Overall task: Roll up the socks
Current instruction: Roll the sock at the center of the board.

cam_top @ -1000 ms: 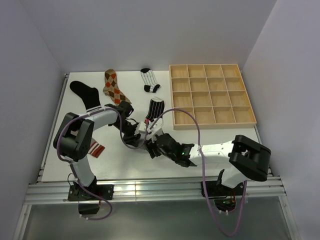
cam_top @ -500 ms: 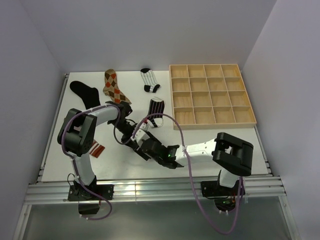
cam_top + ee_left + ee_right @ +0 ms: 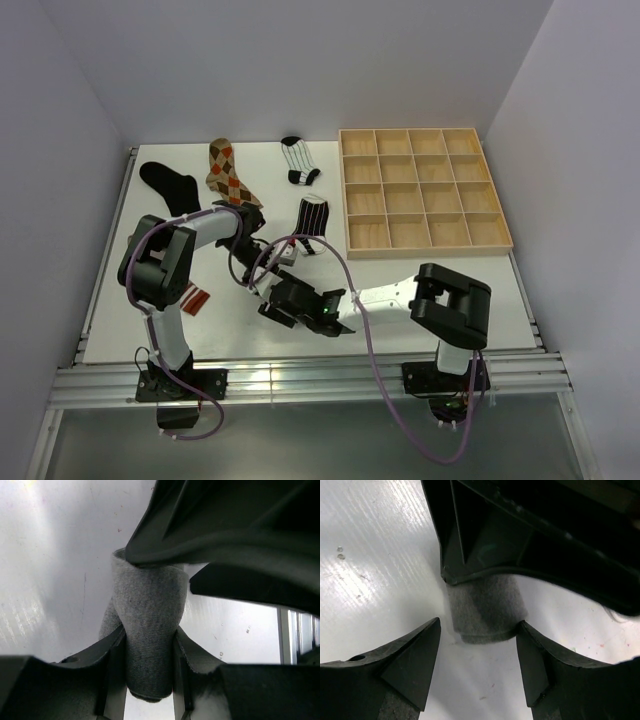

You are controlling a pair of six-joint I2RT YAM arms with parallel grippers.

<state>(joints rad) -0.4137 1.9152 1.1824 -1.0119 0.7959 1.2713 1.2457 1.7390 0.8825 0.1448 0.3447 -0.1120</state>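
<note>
A rolled grey sock [image 3: 150, 610] stands pinched between my left gripper's [image 3: 149, 635] fingers, its end sticking out below them. In the right wrist view the same grey sock [image 3: 485, 611] pokes out from under the left gripper's black body. My right gripper [image 3: 479, 630] is open, with its fingertips on either side of the sock's end and not pressing it. From above, both grippers meet at the table's middle front, left gripper [image 3: 257, 270] against right gripper [image 3: 275, 298], and they hide the grey sock.
Other socks lie at the back: a black sock [image 3: 170, 184], an argyle sock [image 3: 228, 172], a white striped sock [image 3: 298, 160] and a black-and-white striped sock [image 3: 312, 214]. A wooden grid tray [image 3: 425, 243] sits at the back right. A red-and-white item [image 3: 194, 298] lies by the left arm.
My right arm has swung left across the table front, bringing its gripper up to the left gripper and the sock. The left gripper has held its grip and barely moved.
</note>
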